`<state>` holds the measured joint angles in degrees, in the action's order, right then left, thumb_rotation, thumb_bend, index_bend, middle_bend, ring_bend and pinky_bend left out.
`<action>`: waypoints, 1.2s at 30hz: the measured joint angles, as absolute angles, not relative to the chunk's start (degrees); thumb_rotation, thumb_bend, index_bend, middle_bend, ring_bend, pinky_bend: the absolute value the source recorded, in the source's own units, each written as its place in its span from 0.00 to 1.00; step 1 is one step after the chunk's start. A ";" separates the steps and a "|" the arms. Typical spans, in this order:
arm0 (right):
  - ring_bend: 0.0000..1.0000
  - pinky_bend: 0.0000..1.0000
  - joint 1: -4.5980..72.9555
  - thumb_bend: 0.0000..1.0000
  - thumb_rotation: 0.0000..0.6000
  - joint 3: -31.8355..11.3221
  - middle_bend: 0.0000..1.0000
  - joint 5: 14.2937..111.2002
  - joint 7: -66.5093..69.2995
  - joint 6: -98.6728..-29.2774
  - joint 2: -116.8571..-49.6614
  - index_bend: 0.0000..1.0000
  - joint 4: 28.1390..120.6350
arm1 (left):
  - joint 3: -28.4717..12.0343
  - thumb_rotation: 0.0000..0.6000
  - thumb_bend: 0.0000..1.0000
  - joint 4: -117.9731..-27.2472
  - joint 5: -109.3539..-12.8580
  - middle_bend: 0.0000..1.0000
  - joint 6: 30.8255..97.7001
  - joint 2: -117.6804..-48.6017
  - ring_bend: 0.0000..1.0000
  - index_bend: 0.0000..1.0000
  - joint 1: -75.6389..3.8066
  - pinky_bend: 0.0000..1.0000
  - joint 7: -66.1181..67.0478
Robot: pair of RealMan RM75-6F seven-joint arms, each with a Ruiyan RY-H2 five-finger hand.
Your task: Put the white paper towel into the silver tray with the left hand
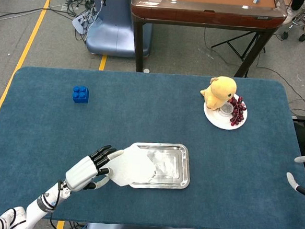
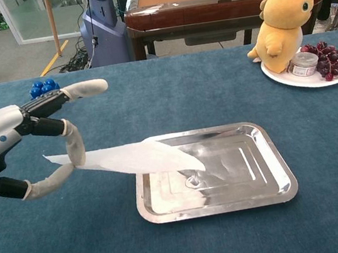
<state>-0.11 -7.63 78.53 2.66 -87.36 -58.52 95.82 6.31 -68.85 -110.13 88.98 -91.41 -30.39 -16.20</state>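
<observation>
Now left hand (image 2: 13,146) fingers (image 2: 73,147) pinch paper towel (image 2: 139,158) edge, sheet overhanging tray (image 2: 272,178).

Left hand (image 2: 29,147) holds paper towel (image 2: 136,159) over silver tray (image 2: 274,188).

The tray (image 1: 177,171) lies near the table's (image 1: 142,108) front edge, the towel (image 1: 135,168) over its left half. A block (image 1: 80,94) sits far left behind; a plate (image 1: 224,119) with a toy (image 1: 218,91) stands behind right.
</observation>
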 measured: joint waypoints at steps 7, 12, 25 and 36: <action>0.12 0.07 -0.07 0.25 1.00 -7.64 0.21 78.50 2.78 -87.23 -58.48 0.41 95.79 | 7.09 1.00 0.57 -69.45 -110.83 0.04 88.58 -91.32 0.00 0.68 -30.33 0.02 -14.79; 0.12 0.07 -0.09 0.25 1.00 -7.71 0.21 78.37 2.81 -87.26 -58.48 0.41 95.78 | 7.05 1.00 0.57 -67.77 -110.29 0.04 87.77 -92.43 0.00 0.68 -30.35 0.02 -14.66; 0.12 0.07 -0.29 0.25 1.00 -7.82 0.21 78.26 3.54 -87.48 -58.24 0.41 95.71 | 4.12 1.00 0.57 -66.17 -105.46 0.04 83.99 -94.83 0.00 0.68 -31.02 0.02 -13.48; 0.12 0.07 -0.38 0.25 1.00 -7.84 0.21 78.28 3.95 -87.52 -58.09 0.41 95.65 | 1.81 1.00 0.57 -63.82 -102.54 0.04 82.59 -97.55 0.00 0.68 -31.45 0.03 -11.82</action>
